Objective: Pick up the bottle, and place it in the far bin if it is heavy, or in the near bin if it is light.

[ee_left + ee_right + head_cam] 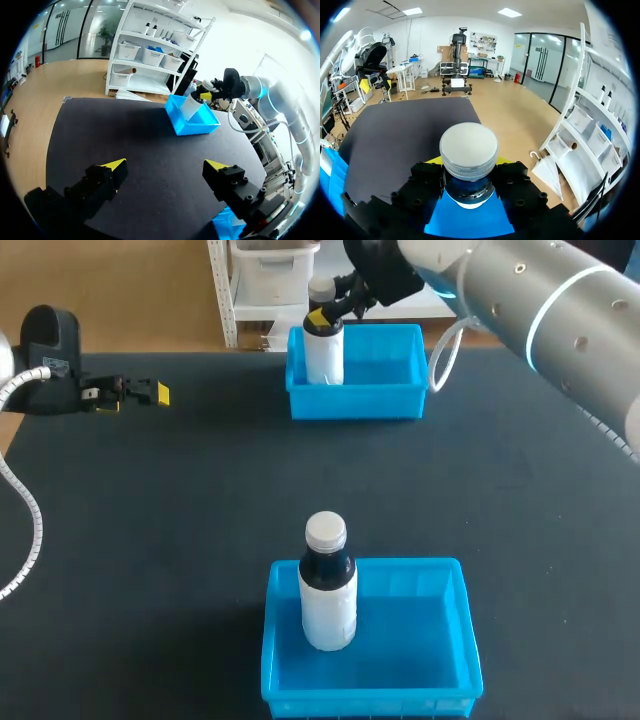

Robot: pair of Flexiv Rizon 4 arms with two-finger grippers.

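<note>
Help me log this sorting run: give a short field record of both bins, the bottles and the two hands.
far bin: blue plastic rectangular far bin, one bottle inside
held bottle: white plastic bottle with dark neck and pale cap, upright in the far bin
right hand: right hand shut on the held bottle's neck
near bin: blue plastic rectangular near bin
second bottle: second white bottle, same look, upright in the near bin's left part, untouched
left hand: left hand open, empty, over the black table mat
</note>
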